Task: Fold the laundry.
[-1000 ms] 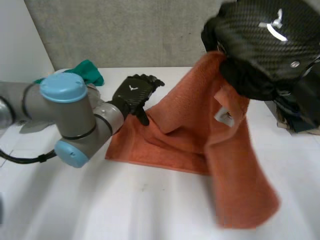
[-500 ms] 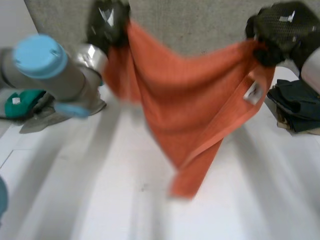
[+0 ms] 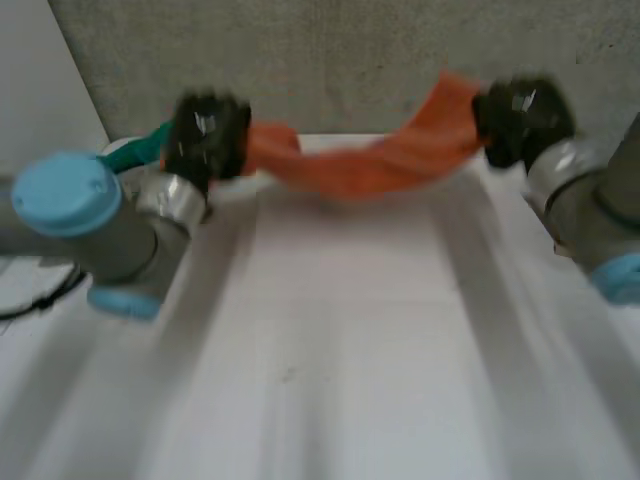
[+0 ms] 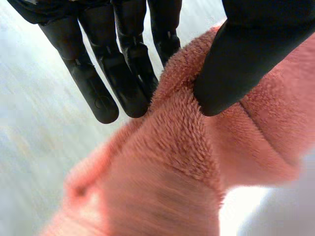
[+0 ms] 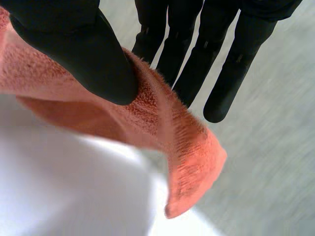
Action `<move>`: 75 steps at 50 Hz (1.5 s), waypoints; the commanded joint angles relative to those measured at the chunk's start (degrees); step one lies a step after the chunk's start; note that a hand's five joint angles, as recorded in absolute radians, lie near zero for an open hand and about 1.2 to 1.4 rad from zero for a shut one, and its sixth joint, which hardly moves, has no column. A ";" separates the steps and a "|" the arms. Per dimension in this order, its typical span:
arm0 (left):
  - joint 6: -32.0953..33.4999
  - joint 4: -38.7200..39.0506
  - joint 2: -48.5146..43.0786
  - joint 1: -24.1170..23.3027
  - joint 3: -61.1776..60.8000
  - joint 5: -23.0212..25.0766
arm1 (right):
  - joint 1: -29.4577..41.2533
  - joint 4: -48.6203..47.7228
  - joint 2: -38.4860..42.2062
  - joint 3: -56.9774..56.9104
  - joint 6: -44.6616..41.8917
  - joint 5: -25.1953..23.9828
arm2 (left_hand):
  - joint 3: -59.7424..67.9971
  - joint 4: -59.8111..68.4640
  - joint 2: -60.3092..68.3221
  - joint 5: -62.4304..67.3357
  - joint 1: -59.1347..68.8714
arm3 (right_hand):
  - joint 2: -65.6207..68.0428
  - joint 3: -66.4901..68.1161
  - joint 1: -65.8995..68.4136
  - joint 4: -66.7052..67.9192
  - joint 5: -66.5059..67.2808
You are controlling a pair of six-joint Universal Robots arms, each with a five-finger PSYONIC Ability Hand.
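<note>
White table (image 3: 340,380) first, since it's closest: the near stretch is bare, with my left arm (image 3: 70,200) and right arm (image 3: 590,210) running out along either side. Out at the far end is the orange towel (image 3: 370,165), strung between my hands like a sagging rope, bunched and twisted in the middle. Can't tell if the low part brushes the tabletop or hangs clear of it. My left hand (image 3: 205,135) has one end, thumb (image 4: 251,54) pressed into the pile, clamping the cloth against the fingers (image 4: 123,83) underneath. My right hand (image 3: 520,118) does the same on the other end, with a little corner of towel poking out past the pinch. Just behind the left hand sits a teal cloth (image 3: 148,148), and past everything is the grey wall (image 3: 330,60)

Handling-wise, my guess: thick fluffy terry, soft and floppy, light enough, not slippery, nothing to break. It won't hold a shape, so it'll droop wherever it isn't supported. Best bet is gripping right at two corners of one edge so it hangs flat, and I reckon that twist needs shaking out before any fold lines up
</note>
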 commanded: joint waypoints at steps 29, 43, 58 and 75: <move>-6.43 -32.29 0.48 13.59 3.20 15.13 | -3.09 -0.75 3.18 17.20 -9.60 -3.01 | -41.77 -42.22 -41.92 -37.88 -38.64 | 12.95 11.94 16.75 11.37 12.08; -0.29 -37.67 -17.89 12.98 22.19 17.25 | -3.45 -0.66 3.18 17.82 -9.60 -3.01 | -37.40 -37.86 -37.55 -33.51 -34.28 | 12.95 11.94 16.75 11.37 12.08; 4.82 -36.17 -15.47 10.60 27.22 11.46 | -4.67 1.88 -6.29 14.57 -11.09 -2.48 | 11.70 11.25 11.55 15.59 14.83 | 12.95 11.94 16.75 11.37 12.08; 5.35 -41.16 32.71 15.43 5.68 8.98 | -8.28 35.52 -19.50 -16.97 -18.11 -2.92 | 11.70 11.25 11.55 15.59 14.83 | 12.95 11.94 16.75 11.37 12.08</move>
